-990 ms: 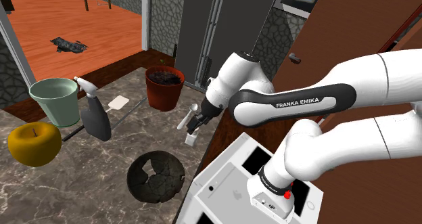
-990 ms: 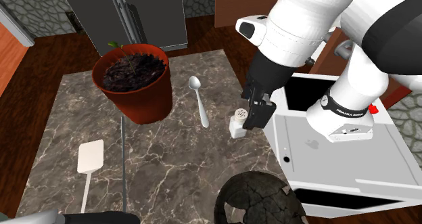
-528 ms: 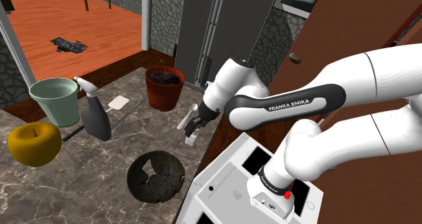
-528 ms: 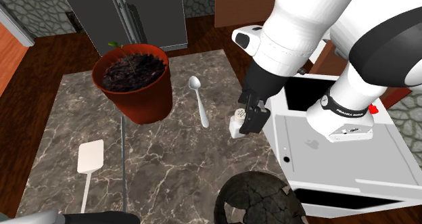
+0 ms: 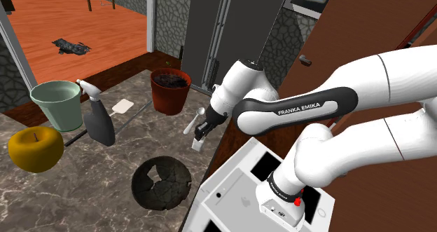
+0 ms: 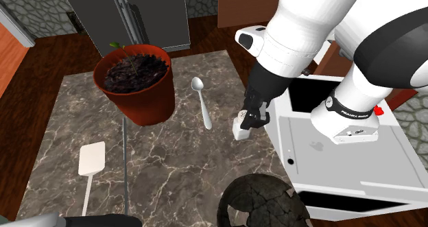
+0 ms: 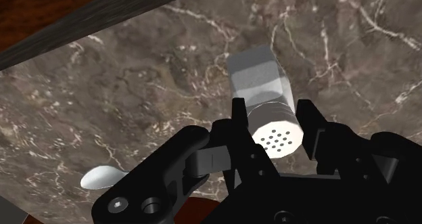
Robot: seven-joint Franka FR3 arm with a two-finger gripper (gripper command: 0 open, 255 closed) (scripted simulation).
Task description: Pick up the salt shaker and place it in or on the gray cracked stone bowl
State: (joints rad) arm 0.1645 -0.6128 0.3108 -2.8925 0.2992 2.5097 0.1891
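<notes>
**Salt shaker** (image 7: 262,87) – qty 1. Small, white, squarish body w/ round holed cap. Upright on the marble table (image 6: 171,171), at the edge next to the stand (image 6: 343,157).

**Gripper** (image 6: 253,118) – qty 1. Black, 2 fingers. They are drawn in narrow on the shaker's cap, one each side, and the wrist view shows small gaps beside it, so it doesn't yet have hold of the shaker.

**Bowl** (image 5: 161,183) – qty 1. Dark grey, cracked. On the same table, apart from the shaker, toward the shoulder view's bottom.

**Spoon** (image 6: 202,108) – qty 1. Pale, lying flat near the shaker, betw. it and the pot.

**Flower pot** (image 6: 134,88) – qty 1. Red-brown, full of dark soil, upright at the table's far end.

**Spatula** (image 6: 90,160) – qty 1. White, flat on the table.

**Spray bottle** (image 5: 99,122) – qty 1. Grey w/ white head, upright.

**Bucket** (image 5: 57,104) – qty 1. Pale green, just beside the bottle.

**Apple-shaped thing** (image 5: 35,148) – qty 1. Yellow, near the bucket at the shoulder view's left.

**Fridge** (image 5: 224,34) – qty 1. Grey, two doors, beyond the table.
</notes>
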